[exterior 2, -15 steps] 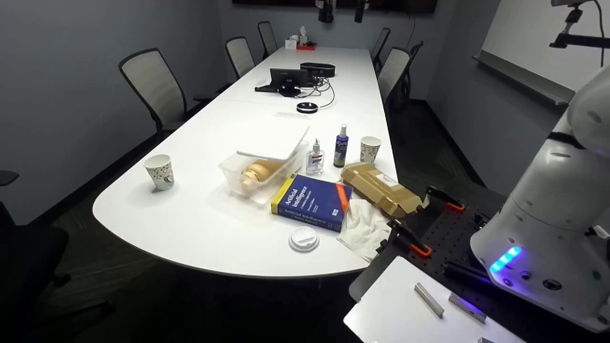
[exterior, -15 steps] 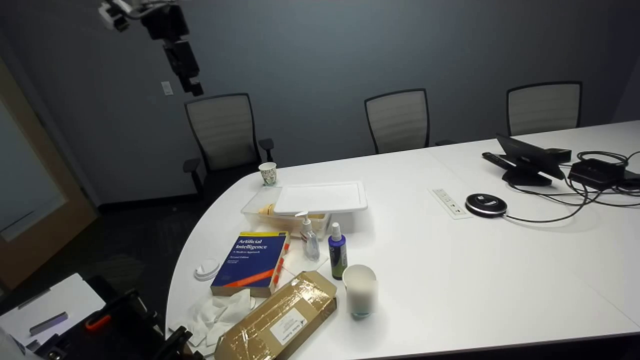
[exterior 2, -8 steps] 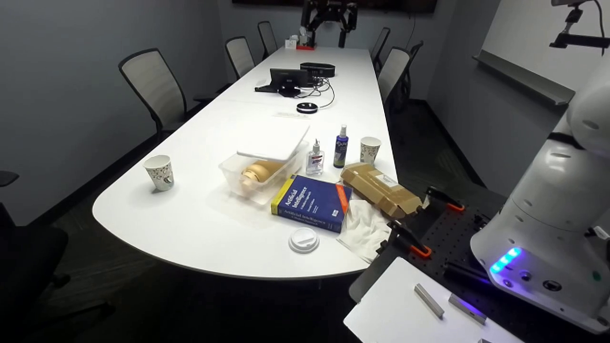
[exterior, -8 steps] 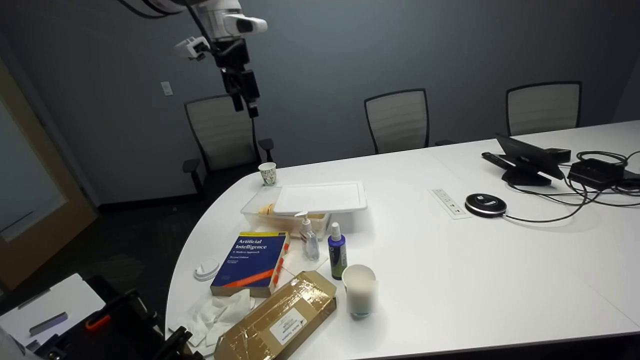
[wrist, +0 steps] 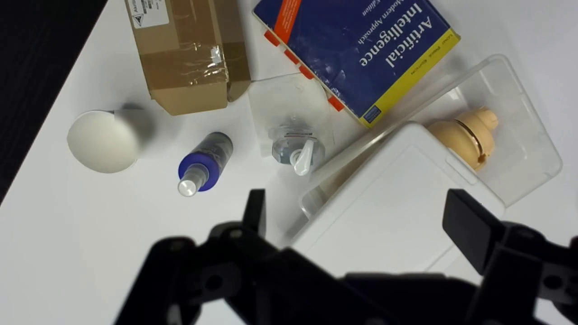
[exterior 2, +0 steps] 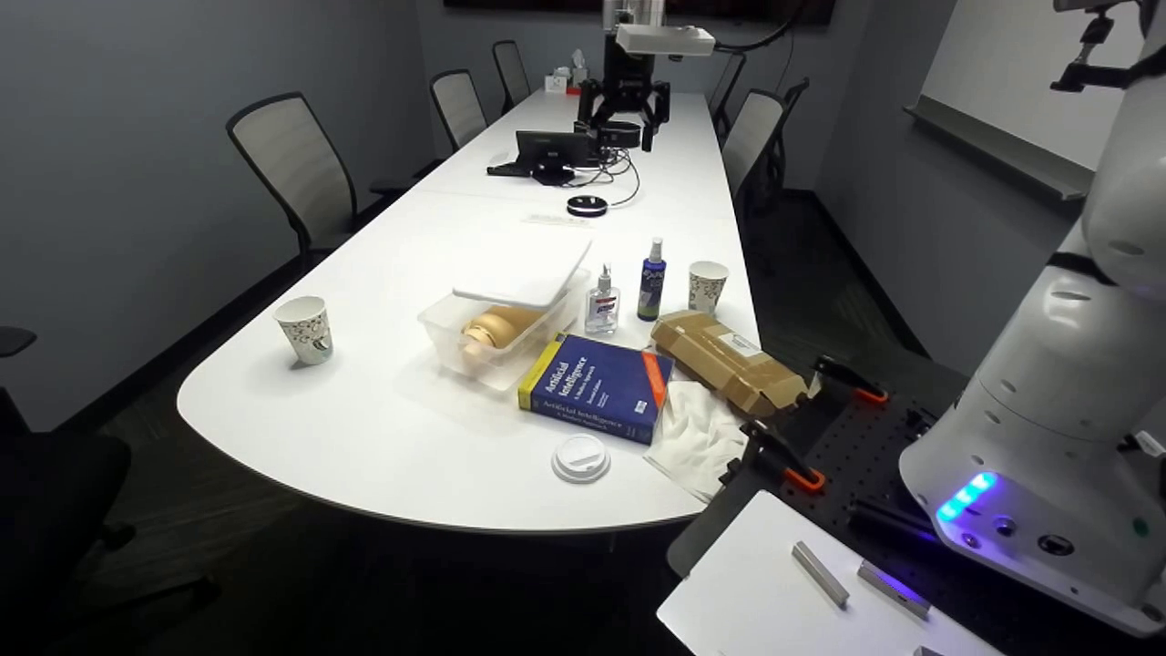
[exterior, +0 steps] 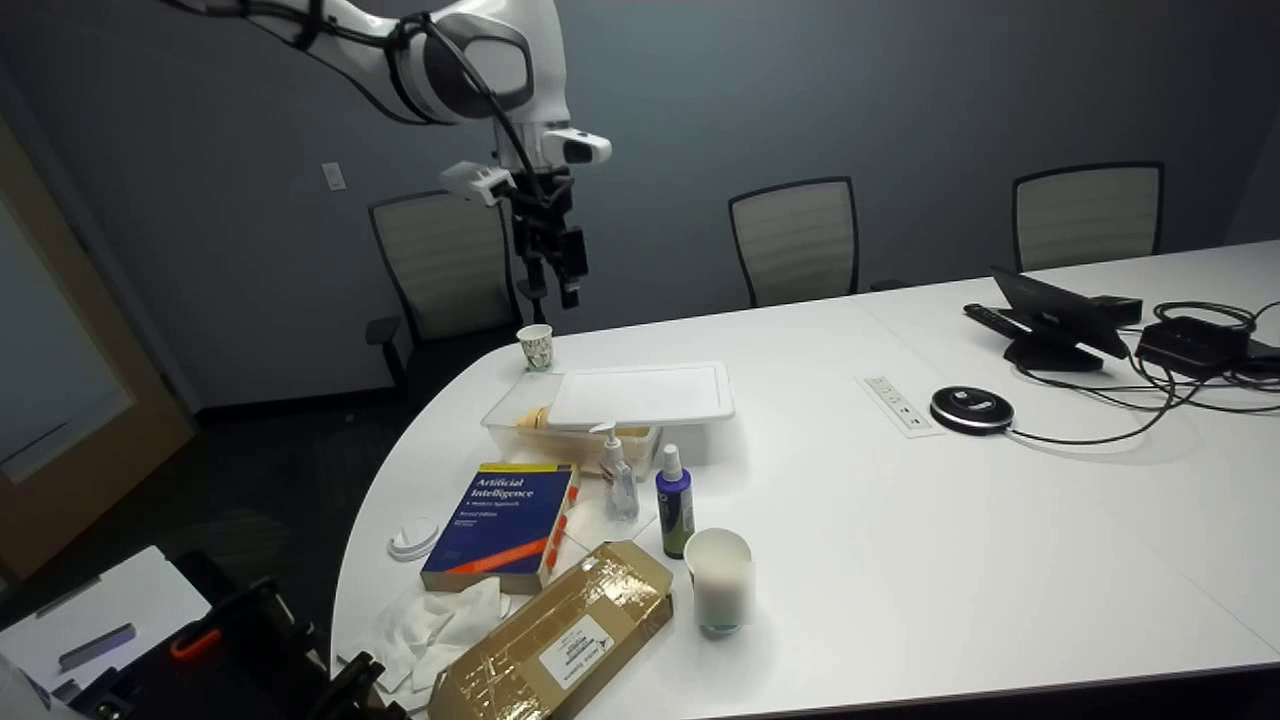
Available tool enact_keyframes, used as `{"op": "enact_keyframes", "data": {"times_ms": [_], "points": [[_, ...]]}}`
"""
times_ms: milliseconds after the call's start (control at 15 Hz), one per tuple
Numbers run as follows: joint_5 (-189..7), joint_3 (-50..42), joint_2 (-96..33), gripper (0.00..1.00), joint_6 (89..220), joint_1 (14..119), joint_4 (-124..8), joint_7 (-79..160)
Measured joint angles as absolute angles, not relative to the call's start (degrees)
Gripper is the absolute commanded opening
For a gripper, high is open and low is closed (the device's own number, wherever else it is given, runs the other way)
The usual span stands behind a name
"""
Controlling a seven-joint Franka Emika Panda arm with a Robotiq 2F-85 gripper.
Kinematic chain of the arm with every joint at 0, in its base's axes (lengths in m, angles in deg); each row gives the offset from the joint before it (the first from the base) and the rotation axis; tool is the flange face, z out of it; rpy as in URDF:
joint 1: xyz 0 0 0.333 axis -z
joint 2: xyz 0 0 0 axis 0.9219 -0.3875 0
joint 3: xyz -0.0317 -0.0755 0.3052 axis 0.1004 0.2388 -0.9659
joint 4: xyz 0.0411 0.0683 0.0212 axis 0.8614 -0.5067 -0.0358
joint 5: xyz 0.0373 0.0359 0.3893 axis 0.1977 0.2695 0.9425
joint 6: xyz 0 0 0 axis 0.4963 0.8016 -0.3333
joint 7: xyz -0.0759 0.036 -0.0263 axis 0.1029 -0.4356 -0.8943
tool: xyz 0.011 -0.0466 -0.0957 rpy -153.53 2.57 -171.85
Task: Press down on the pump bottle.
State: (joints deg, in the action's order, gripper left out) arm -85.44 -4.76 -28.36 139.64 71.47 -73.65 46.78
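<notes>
— Where's the pump bottle (exterior: 620,490)?

— Upright, just beside the tub (wrist: 519,119). I'd fear it tipping: any push landing off the middle of the pump head (wrist: 303,159) could topple it.

— Anything nearby to spoil it?

— The lid (wrist: 404,198) lies askew on the tub; a jaw dropped too far that way might catch it. The blue bottle (wrist: 201,169) stands a little farther out from the tub, and the opposite jaw could clip that.

— And the jaws, how do they stand?

— Spread well apart, with nothing between them. The gripper (wrist: 360,217) hangs in the air, far higher than the tub, touching nothing that I can see. With a gap like that, it might straddle the pump head and press on air. I'd bring the jaws together before going down.
</notes>
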Motion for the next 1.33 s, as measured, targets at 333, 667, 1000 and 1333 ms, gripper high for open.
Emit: {"op": "enact_keyframes", "data": {"times_ms": [333, 667, 1000, 1333], "points": [[-81.86, -4.51, -36.77, 1.00, 140.86, 73.37, -70.40, 42.86], [-80.47, -4.51, -43.51, 0.72, 141.65, 74.08, -65.67, 41.69], [-80.47, -4.51, -49.45, 0.34, 142.83, 74.23, -61.05, 41.70], [-80.47, -4.51, -53.18, 0.00, 143.00, 74.69, -57.91, 41.84]]}}
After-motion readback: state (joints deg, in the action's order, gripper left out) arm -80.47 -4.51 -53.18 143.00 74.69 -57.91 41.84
